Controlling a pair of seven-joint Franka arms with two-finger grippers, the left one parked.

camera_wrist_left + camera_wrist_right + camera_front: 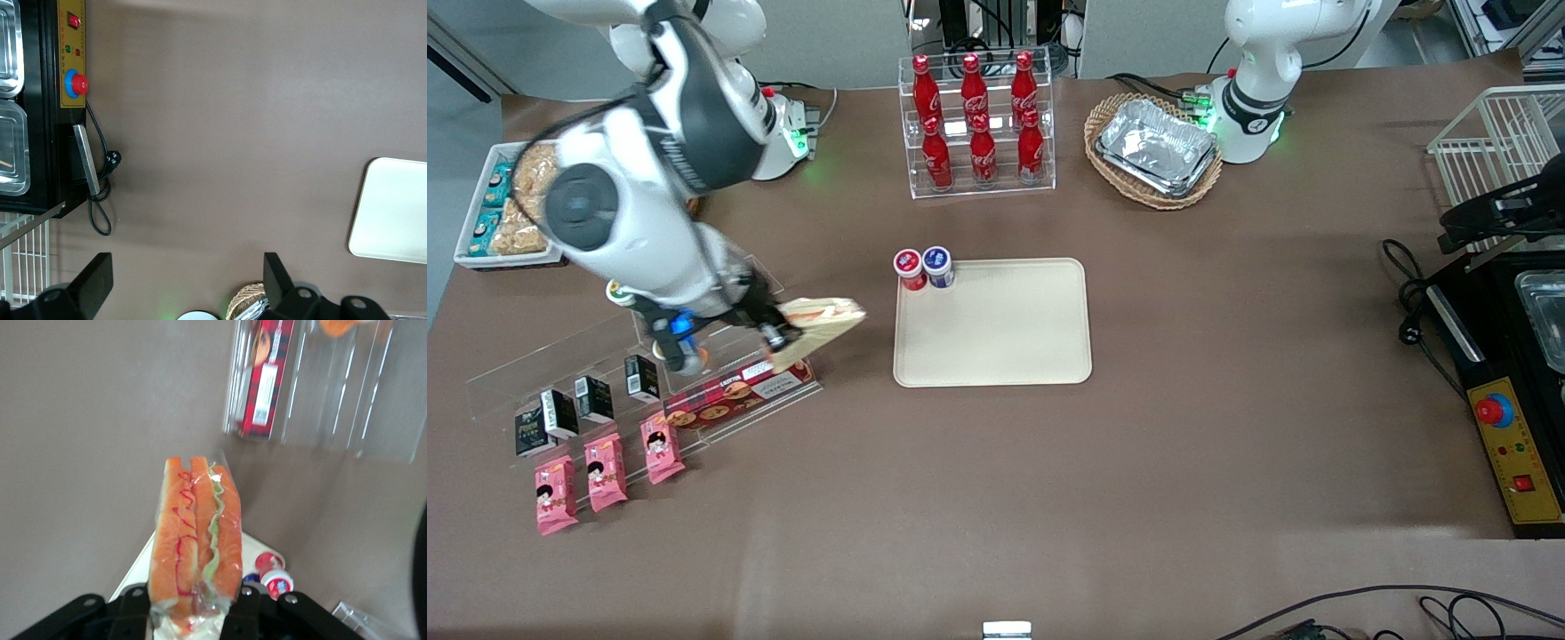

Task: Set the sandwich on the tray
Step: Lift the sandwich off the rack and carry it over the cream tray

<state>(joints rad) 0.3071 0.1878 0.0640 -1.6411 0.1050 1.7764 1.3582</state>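
The gripper is clamped on one wrapped sandwich, holding it in the air above the red cookie box, beside the cream tray, where two small tubs sit.

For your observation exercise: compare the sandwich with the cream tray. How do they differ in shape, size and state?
The sandwich is a small wedge with orange filling; the tray is a much larger flat rectangle, plain cream. The sandwich is held off the table in the gripper, above the clear display rack; the tray lies flat on the table. Both are pale.
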